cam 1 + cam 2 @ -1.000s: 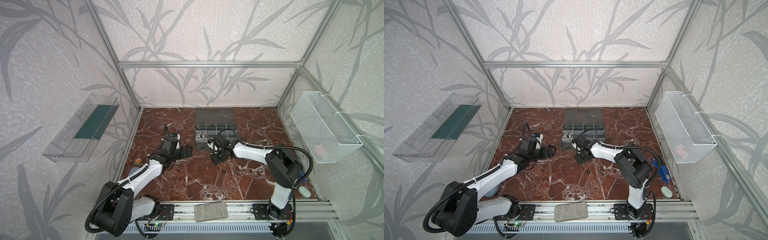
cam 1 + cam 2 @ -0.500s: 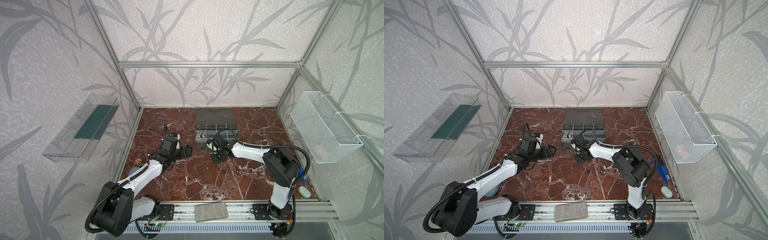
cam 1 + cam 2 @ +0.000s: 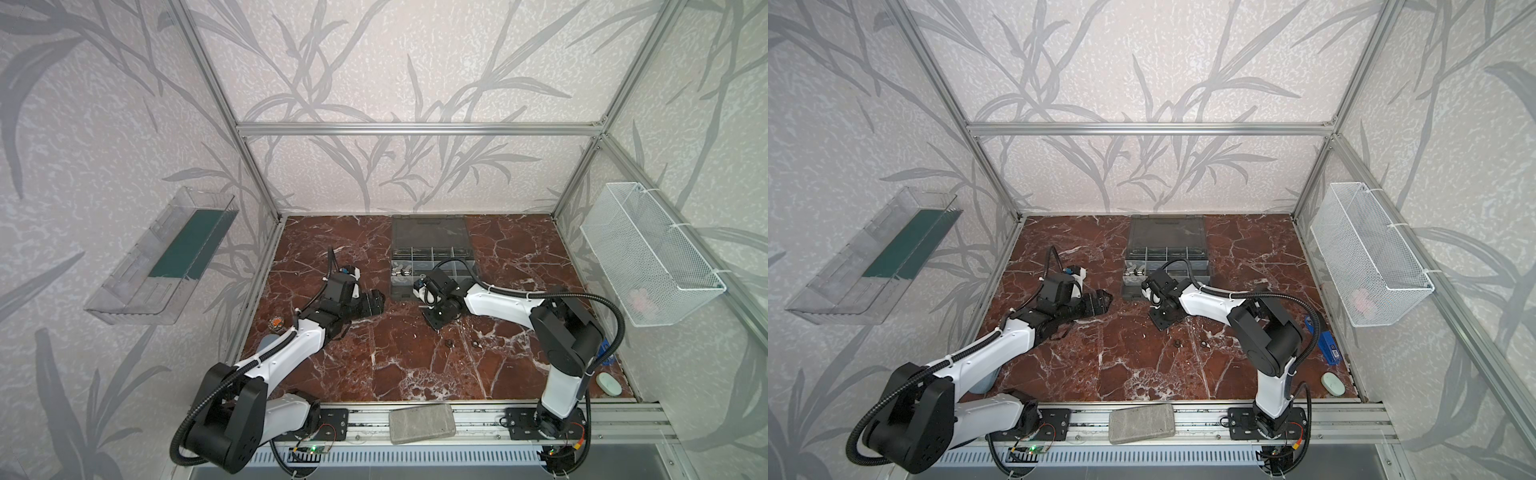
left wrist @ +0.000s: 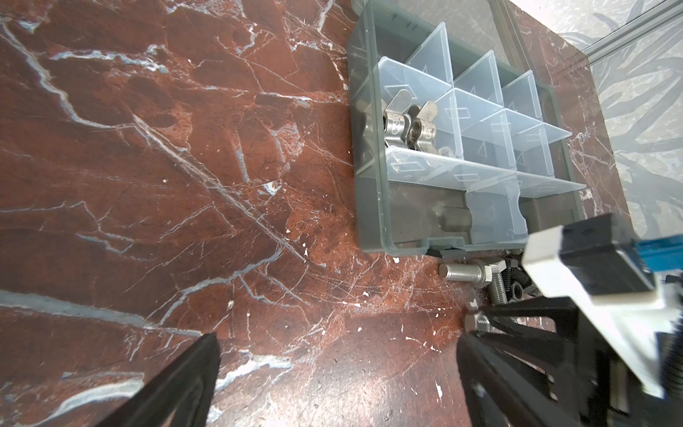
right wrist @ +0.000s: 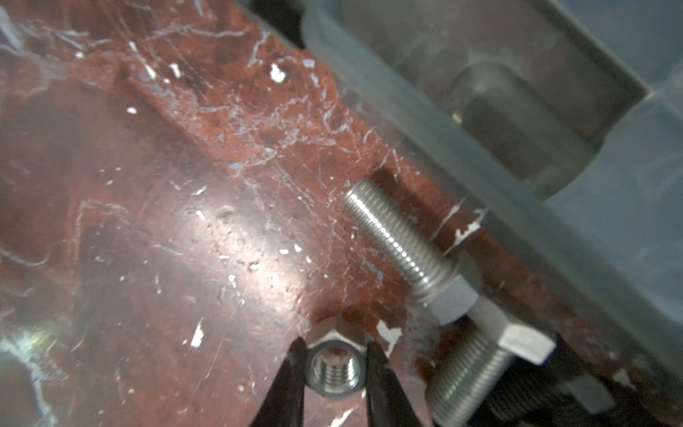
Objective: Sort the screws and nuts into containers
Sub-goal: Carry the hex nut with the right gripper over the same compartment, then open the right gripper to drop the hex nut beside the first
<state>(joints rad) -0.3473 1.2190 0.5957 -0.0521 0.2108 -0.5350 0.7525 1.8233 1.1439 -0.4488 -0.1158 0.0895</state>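
Marble tabletop [image 3: 395,353], two silver screws [image 5: 403,244], two wing nuts [image 4: 393,122] boxed, right gripper [image 5: 334,340] pinching one hex nut [image 5: 336,368], left gripper [image 3: 376,302] splayed.

In the right wrist view the picture's edge is cutting off the black fingers [image 5: 284,388] of the right tool [image 5: 334,347], which are pinching a silver hex nut [image 5: 334,369], and a silver threaded bolt [image 5: 465,380] nearby. Black screws [image 5: 517,399] past it are blurring together. In both top views two dark specks [image 3: 448,343] on the red marble tabletop [image 3: 395,365] are showing too small to identify.
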